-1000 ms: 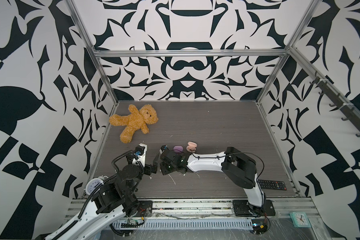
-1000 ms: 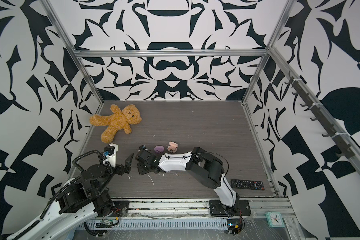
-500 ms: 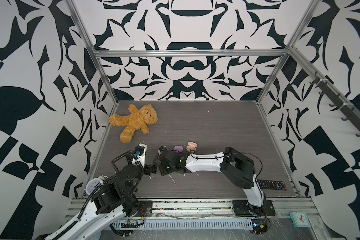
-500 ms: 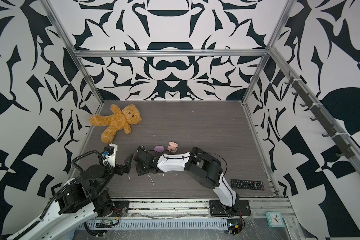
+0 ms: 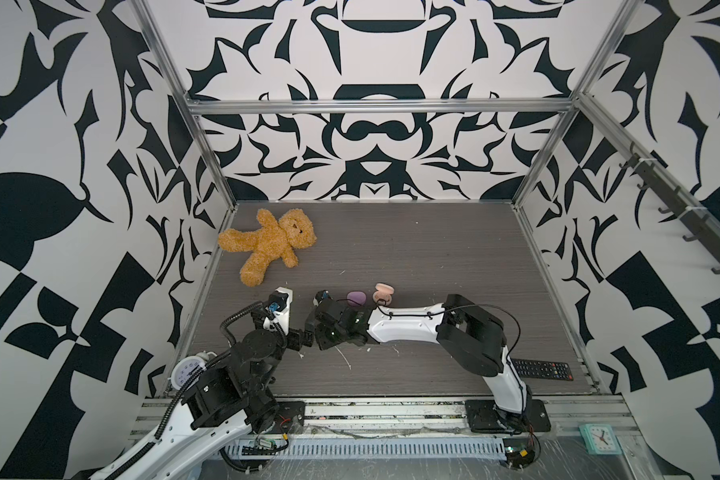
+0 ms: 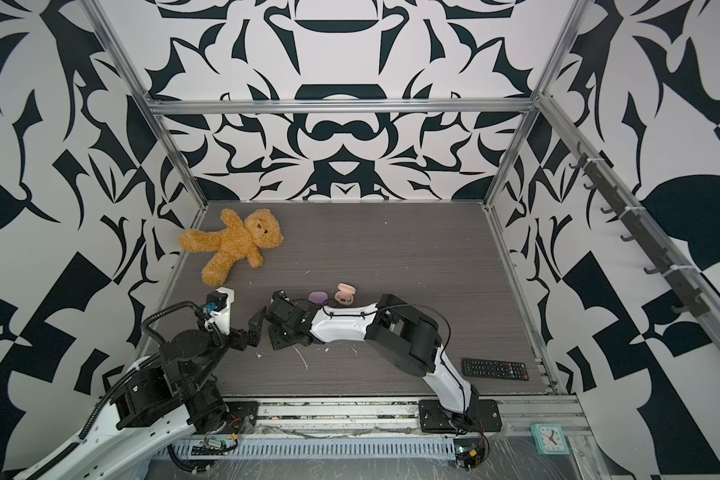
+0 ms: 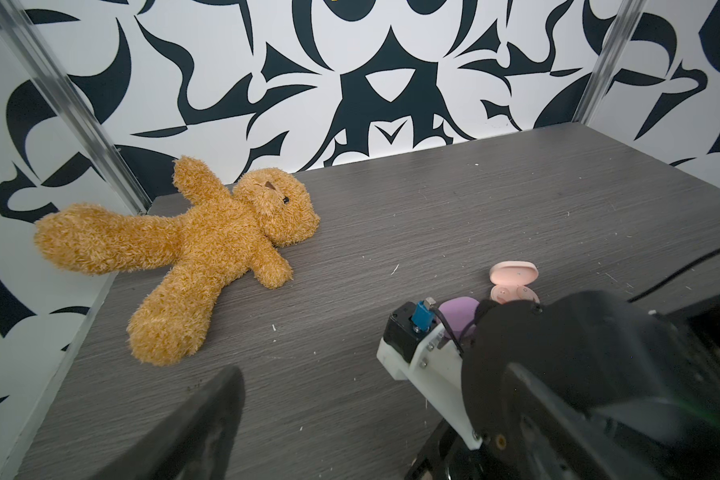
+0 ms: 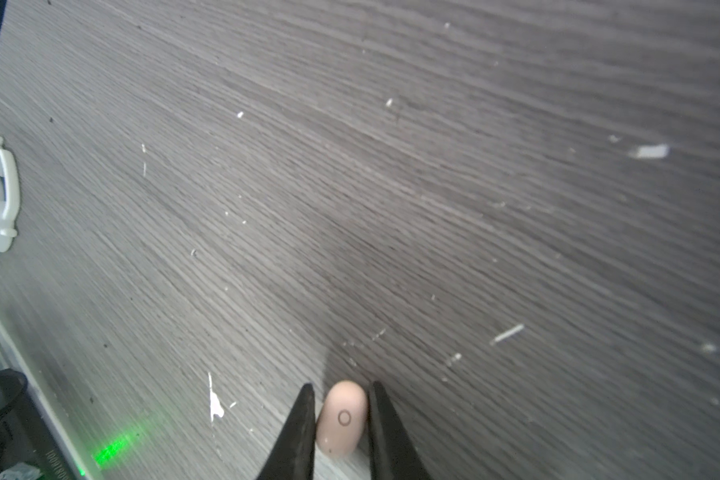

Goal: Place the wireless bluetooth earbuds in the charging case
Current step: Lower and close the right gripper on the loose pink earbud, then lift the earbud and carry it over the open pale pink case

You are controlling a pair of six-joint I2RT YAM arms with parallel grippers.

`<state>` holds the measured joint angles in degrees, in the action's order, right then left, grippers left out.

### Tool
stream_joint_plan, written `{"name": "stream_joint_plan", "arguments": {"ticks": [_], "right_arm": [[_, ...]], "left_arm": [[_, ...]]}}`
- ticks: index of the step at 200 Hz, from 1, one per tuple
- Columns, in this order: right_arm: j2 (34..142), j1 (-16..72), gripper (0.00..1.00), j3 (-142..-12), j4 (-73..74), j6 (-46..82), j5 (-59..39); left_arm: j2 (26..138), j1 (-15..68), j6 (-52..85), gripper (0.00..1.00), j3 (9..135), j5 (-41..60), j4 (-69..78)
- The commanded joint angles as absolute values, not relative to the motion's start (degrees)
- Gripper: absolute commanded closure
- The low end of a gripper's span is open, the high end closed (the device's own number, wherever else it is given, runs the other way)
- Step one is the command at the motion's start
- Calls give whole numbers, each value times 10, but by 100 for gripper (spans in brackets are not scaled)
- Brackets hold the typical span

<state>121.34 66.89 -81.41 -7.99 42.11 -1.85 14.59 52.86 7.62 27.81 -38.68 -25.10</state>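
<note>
Bearing a ring mark, the peach earbud (image 8: 341,417) lies between the closing right jaws.

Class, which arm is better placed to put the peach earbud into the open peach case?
Right: the right gripper is closing on the earbud, with the case beside that arm. Left gripper is open, empty.

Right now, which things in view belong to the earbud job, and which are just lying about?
Job: peach earbud, not yet gripped by the right end effector; open peach case; lilac case.
Lying about: teddy bear; remote control; white alarm clock; teal clock; white scraps.
</note>
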Motion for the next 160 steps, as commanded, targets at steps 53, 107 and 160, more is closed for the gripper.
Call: {"name": "stream_joint_plan", "arguments": {"ticks": [53,107,160], "right_arm": [[1214,672,81,-846,-99,421,-13],[1208,673,82,-849,-102,419,-12],[1167,673,85,-835,-117,406,32]], "left_arm": [[134,526,78,1,267,-385,-242],[133,526,78,1,266,-385,-241],[133,526,77,1,265,-380,-240]]}}
